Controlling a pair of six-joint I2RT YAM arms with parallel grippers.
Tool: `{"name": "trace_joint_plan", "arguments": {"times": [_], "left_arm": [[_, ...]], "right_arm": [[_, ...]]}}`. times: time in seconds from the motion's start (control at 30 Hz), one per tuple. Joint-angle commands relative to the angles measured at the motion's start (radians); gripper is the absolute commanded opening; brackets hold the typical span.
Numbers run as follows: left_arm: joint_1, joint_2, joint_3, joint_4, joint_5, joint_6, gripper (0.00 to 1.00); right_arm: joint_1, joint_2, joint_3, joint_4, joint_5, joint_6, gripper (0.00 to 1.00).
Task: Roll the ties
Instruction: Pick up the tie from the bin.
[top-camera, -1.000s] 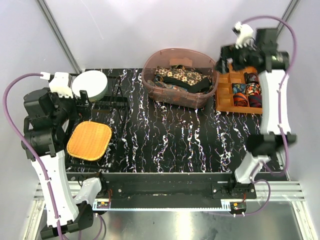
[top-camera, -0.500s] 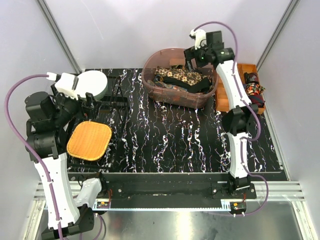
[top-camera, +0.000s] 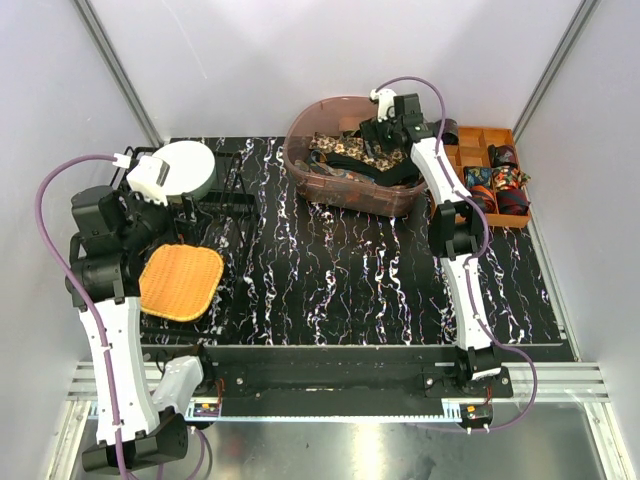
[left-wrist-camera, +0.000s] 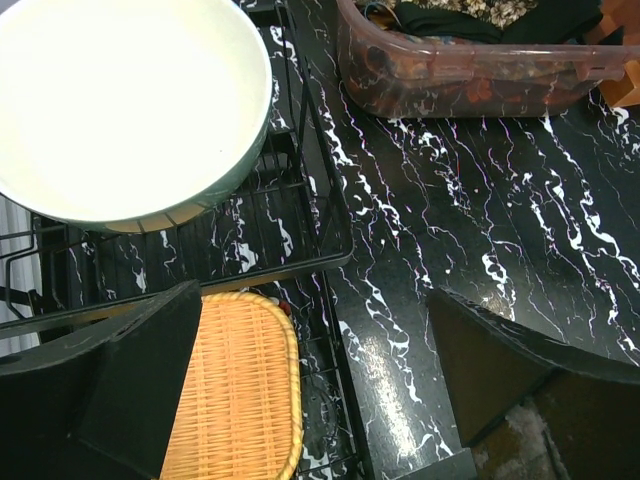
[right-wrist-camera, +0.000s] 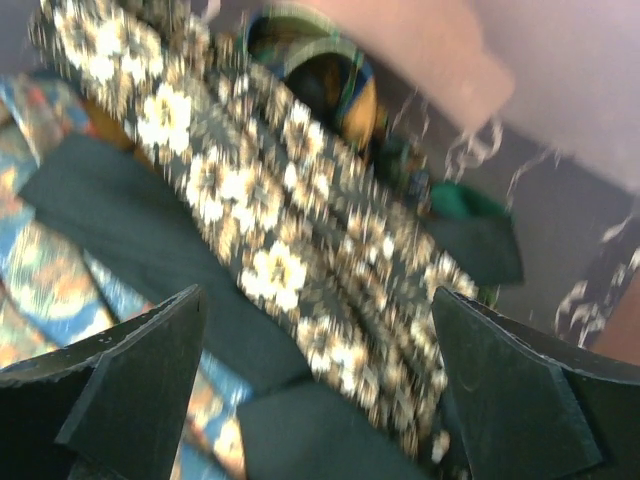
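Observation:
Several loose ties (top-camera: 362, 158) lie piled in a translucent brown tub (top-camera: 300, 160) at the back of the table. My right gripper (top-camera: 383, 127) hovers over the tub's back right part, open and holding nothing. In the right wrist view, which is blurred, a brown floral tie (right-wrist-camera: 290, 240) runs diagonally between the fingers of the right gripper (right-wrist-camera: 315, 305), over a black tie (right-wrist-camera: 120, 225) and a blue patterned tie (right-wrist-camera: 40, 275). My left gripper (top-camera: 168, 196) stands open at the left, far from the ties, above the rack edge (left-wrist-camera: 312, 292).
A wooden divided tray (top-camera: 490, 135) at the back right holds rolled ties (top-camera: 497, 187). At the left, a white bowl (top-camera: 182, 168) sits on a black wire rack (top-camera: 228, 190), with a woven orange mat (top-camera: 180, 283) in front. The bowl (left-wrist-camera: 120, 100), mat (left-wrist-camera: 235, 390) and tub (left-wrist-camera: 450, 75) show in the left wrist view.
My right arm has swung left from above the wooden tray to above the tub of ties. The left arm has shifted a little to the right. Both grippers stayed open.

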Motion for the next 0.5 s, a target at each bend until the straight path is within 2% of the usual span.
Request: {"name": "trace_joint_plan", "arguments": {"times": [0.0,0.17,0.47], "left_arm": [[-0.004,-0.008,-0.004,0.044,0.005,0.017,0.99],[-0.004,-0.004,-0.008,0.041,-0.011,0.037,0.99],[-0.004,-0.001,-0.031,0.04,-0.022,0.049,0.99]], "right_arm": [[0.013,0.029,0.036,0.175,0.019,0.016,0.97],[0.011,0.068,0.03,0.218,0.026,0.024,0.94],[0.019,0.108,0.001,0.224,0.022,0.004,0.94]]}}
